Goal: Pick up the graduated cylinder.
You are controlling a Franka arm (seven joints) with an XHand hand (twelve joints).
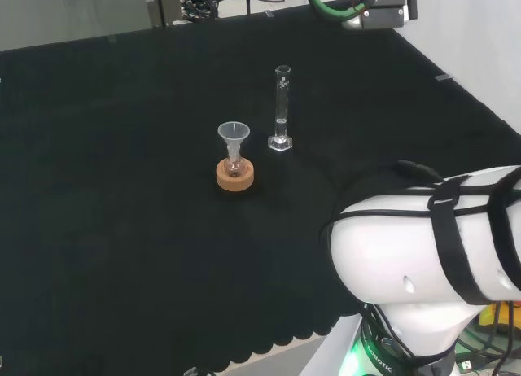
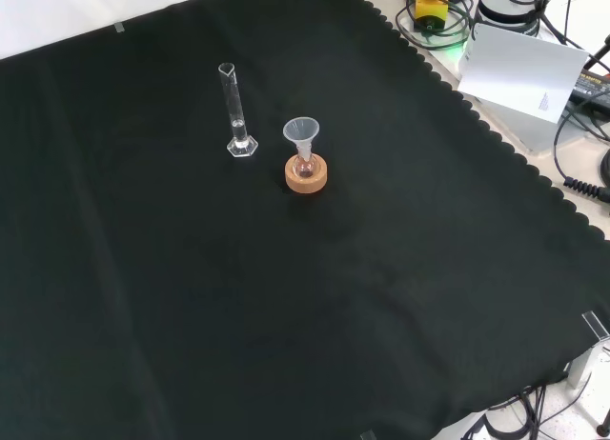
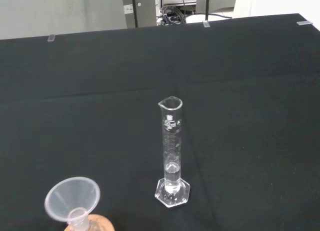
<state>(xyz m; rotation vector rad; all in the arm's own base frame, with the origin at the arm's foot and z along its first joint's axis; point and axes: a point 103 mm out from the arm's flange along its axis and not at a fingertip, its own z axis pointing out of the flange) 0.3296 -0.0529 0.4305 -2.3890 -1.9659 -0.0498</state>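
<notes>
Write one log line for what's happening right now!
stage: before grasp | graduated cylinder: upright on cloth, untouched | funnel: on cork ring beside it

white arm link (image 1: 423, 246) at head view's lower right, black-strapped

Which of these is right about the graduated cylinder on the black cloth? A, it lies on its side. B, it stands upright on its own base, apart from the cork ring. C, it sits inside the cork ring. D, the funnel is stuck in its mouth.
B: the graduated cylinder stands upright on its base, apart from the cork ring, where the funnel sits instead.
</notes>
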